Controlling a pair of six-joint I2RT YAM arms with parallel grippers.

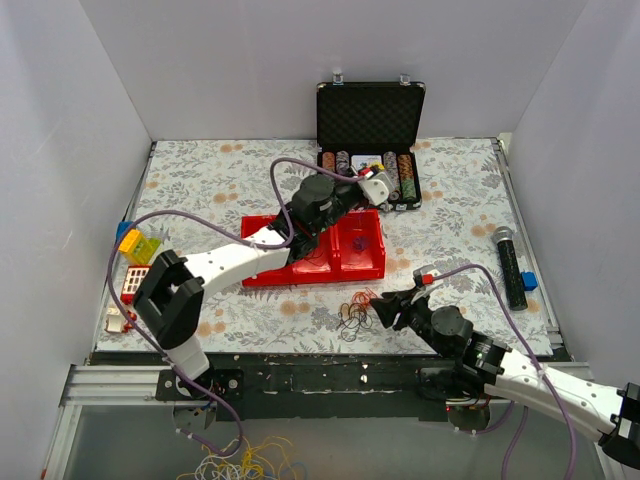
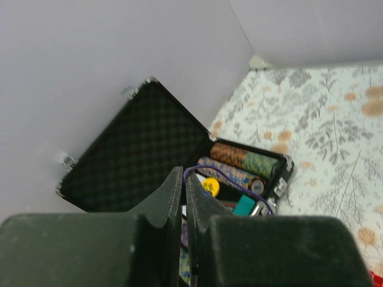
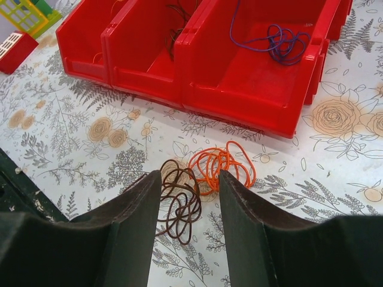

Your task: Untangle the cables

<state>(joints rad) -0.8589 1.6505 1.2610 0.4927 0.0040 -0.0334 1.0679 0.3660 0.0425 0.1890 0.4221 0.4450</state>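
An orange cable (image 3: 222, 162) and a dark brown cable (image 3: 181, 210) lie coiled side by side on the floral cloth, just in front of the red bins (image 3: 239, 89); both show in the top view, orange (image 1: 362, 297) and brown (image 1: 350, 318). My right gripper (image 3: 190, 176) is open, low over them, with nothing between its fingers. A purple cable (image 3: 284, 45) lies in the right bin, one strand rising out of it. My left gripper (image 2: 184, 179) is shut on a thin purple cable (image 2: 239, 179), held high behind the bins (image 1: 380, 182).
An open black case of poker chips (image 1: 370, 120) stands at the back. A microphone (image 1: 510, 265) lies at the right. Toy blocks (image 1: 140, 245) sit at the left edge. A dark wire (image 3: 179, 18) lies in the middle bin. A yellow-white wire bunch (image 1: 240, 465) hangs below the table.
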